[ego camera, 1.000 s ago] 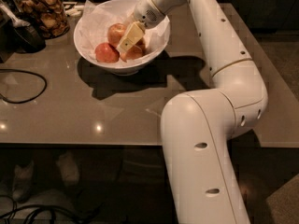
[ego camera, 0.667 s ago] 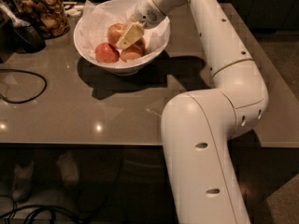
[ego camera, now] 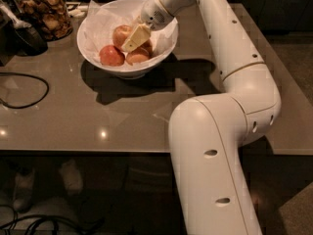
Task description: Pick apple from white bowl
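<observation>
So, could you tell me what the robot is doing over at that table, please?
The robot's arm reaches into the white bowl, which holds several apples on crinkled paper. Its gripper is down among them, right beside the apple at the back. No apple has been lifted out yet.

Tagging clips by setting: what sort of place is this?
Probably a kitchen counter: a large round white bowl of apples and a glass jar of brown snacks on a grey countertop. The end effector is inside the bowl.
</observation>
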{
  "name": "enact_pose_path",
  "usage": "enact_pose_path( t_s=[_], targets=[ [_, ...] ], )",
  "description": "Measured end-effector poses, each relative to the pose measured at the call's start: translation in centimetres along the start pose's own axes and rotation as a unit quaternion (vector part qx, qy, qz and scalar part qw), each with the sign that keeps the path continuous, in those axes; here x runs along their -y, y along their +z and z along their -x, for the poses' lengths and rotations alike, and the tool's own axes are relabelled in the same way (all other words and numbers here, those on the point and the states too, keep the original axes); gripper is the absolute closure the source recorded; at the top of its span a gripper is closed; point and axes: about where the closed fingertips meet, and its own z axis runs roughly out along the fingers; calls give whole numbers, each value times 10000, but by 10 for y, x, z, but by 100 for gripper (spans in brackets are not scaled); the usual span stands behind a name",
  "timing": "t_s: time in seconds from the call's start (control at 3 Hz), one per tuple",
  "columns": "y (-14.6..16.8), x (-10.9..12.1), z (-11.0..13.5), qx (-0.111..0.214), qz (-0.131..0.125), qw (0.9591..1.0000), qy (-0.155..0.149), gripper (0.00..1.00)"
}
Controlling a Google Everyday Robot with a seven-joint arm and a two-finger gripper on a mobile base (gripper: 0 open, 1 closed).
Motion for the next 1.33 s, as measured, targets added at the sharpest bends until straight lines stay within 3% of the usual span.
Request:
enact_pose_path(
  t_s=[0.67, 1.33],
  targets=[
    [3, 2, 7, -16, -60, 10000, -25, 100],
    [-3, -5, 38, -32, -144, 9997, -185, 100]
  ],
)
